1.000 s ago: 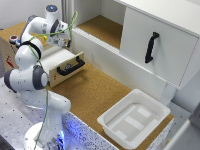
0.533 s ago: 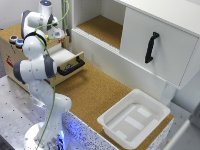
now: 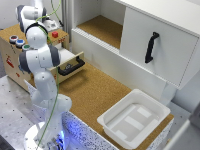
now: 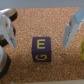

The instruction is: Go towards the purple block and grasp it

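In the wrist view the purple block (image 4: 41,50), dark purple with yellow letters on its faces, lies on the cork surface between my two fingers. My gripper (image 4: 40,41) is open, one finger on each side of the block, with gaps on both sides. In the exterior view my gripper (image 3: 46,26) hangs over the top of the wooden box (image 3: 10,57) at the exterior view's left. The purple block is hidden there behind the gripper.
A yellow block (image 4: 81,50) lies just beyond one finger. A red block (image 3: 55,35) and round buttons (image 3: 16,41) sit on the box top. An open drawer (image 3: 70,65) with a black handle, a white tray (image 3: 135,117) and a white cabinet (image 3: 150,47) are nearby.
The arm has swung from above the drawer toward the exterior view's left and back, over the box top. The gripper has stayed open.
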Robot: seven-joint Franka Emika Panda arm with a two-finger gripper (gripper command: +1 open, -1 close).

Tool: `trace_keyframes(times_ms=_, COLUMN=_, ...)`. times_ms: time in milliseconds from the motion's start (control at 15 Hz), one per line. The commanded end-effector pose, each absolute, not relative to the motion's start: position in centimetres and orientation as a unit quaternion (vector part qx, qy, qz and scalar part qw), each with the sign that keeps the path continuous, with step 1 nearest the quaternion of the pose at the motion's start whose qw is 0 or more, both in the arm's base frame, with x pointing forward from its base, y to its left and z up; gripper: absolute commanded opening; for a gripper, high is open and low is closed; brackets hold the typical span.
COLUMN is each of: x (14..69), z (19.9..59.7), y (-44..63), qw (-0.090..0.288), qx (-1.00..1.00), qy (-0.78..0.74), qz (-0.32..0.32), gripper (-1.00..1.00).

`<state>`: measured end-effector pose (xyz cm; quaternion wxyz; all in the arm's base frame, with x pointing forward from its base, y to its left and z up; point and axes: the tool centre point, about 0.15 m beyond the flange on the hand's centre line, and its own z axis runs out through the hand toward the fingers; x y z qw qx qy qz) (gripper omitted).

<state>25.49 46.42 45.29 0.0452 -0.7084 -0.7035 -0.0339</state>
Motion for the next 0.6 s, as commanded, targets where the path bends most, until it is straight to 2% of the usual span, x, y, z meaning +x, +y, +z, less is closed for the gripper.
trace_keyframes(times_ms=0, x=26.68, z=43.90, y=49.12, qw=-0.020, qx=-0.708, qy=-0.706, qz=0.023, gripper=1.00)
trace_keyframes(times_ms=67, x=26.79, z=43.79, y=49.04, qw=-0.017, qx=-0.709, qy=-0.705, qz=0.026, gripper=1.00)
trace_keyframes(times_ms=133, x=26.87, z=43.73, y=48.88, qw=-0.017, qx=-0.710, qy=-0.704, qz=0.023, gripper=-1.00)
trace_keyframes(times_ms=533, x=26.65, z=43.81, y=48.22, qw=-0.010, qx=-0.711, qy=-0.703, qz=0.020, gripper=-1.00)
